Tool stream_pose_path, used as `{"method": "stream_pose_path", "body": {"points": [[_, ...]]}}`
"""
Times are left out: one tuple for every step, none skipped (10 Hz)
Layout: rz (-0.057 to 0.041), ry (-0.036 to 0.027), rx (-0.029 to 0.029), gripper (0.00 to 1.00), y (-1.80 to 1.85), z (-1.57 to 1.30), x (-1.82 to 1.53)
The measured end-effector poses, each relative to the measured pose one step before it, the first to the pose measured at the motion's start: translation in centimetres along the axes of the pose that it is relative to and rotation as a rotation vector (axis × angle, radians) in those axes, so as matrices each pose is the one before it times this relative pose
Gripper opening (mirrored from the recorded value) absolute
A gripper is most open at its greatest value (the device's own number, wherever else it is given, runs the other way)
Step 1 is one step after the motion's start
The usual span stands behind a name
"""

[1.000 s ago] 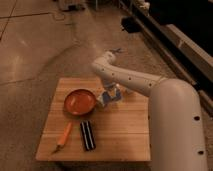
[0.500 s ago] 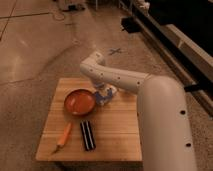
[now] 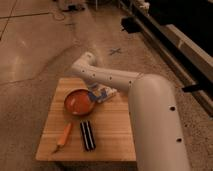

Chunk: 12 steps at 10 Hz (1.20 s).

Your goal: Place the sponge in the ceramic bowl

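Note:
The ceramic bowl (image 3: 78, 102) is a round orange-red dish on the left half of the wooden table (image 3: 112, 142). Just right of its rim lies the sponge (image 3: 103, 93), a small blue block. My gripper (image 3: 99, 91) comes down from the bent white arm (image 3: 107, 76) and sits right at the sponge, low over the table beside the bowl. The arm hides the far side of the sponge.
A black striped block (image 3: 87, 135) lies in front of the bowl, with a thin orange stick-like item (image 3: 64, 135) to its left. My large white arm body (image 3: 155, 125) covers the table's right side. Bare floor surrounds the table; dark fixtures run along the right.
The arm has swung left, its bend now farther over the table's back edge. The gripper end has shifted slightly toward the bowl, staying by the sponge.

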Motion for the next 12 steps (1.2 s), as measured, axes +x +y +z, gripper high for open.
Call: {"method": "stream_pose_path", "body": {"points": [[-0.00721,0.00058,0.00268,0.03,-0.180,-0.073,-0.322],[-0.00132,0.00179,0.00106,0.03,-0.001,0.015,0.153],[-0.00098,0.00030,-0.00077,0.07,0.010,0.049,-0.034],[-0.00146,-0.00302,0.00397,0.15,-0.169,-0.039,-0.204],[-0.00355,-0.00208,0.00431,0.23,-0.175,-0.017,-0.254],[-0.00287,-0.00098,0.00163,0.33,-0.081,0.042,-0.110],[-0.00252,-0.00003,0.00006,0.37,-0.095,0.039,-0.081],[-0.00180,-0.00028,-0.00026,0.37,-0.053,0.007,-0.082],[-0.00288,-0.00065,0.00035,0.37,-0.088,0.012,-0.145],[-0.00183,0.00014,0.00035,0.37,-0.091,0.029,-0.077],[-0.00364,0.00048,-0.00007,0.37,-0.066,0.026,-0.123],[-0.00268,-0.00021,0.00120,0.37,-0.066,0.030,-0.105]]}}
